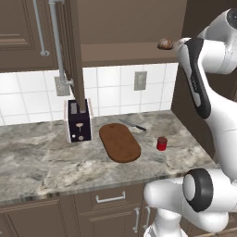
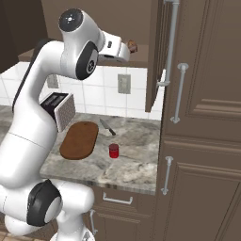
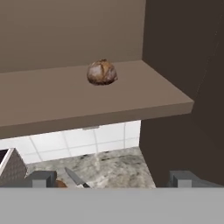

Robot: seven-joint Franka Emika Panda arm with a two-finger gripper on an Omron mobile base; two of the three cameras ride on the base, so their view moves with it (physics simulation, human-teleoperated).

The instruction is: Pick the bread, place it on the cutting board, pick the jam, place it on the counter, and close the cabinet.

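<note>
Cabinet (image 1: 74,51): dark brown wall unit above the worktop, one door swung open toward the room and seen edge-on in the left base view, its long silver bar handle running down the front edge; the bottom shelf (image 3: 65,100) lies exposed.
Table (image 1: 41,152): grey-beige marbled stone with a thick edge, set against a white tiled wall and carrying the toaster, the board, the knife and the jar.
Arm (image 2: 33,117): white with dark joints, raised high from the base, the wrist level with the open shelf.
Cutting board (image 1: 120,142): oval, reddish-brown, flat on the table just right of the toaster, nothing lying on it.
Toaster (image 1: 78,121): dark, boxy, two slots on top, standing near the tiled wall directly under the open door.
Knife (image 1: 133,125): dark handle and pale blade, flat on the table behind the board's far end, near the wall.
End effector (image 3: 113,177): both fingers spread as wide as they go and nothing between them, aimed at the shelf from in front, apart from the bun.
Bread (image 3: 102,72): small brown lumpy bun sitting on the cabinet shelf toward its right end, untouched.
Jam (image 1: 161,143): squat red jar, upright on the table to the right of the board, clear of it.
</note>
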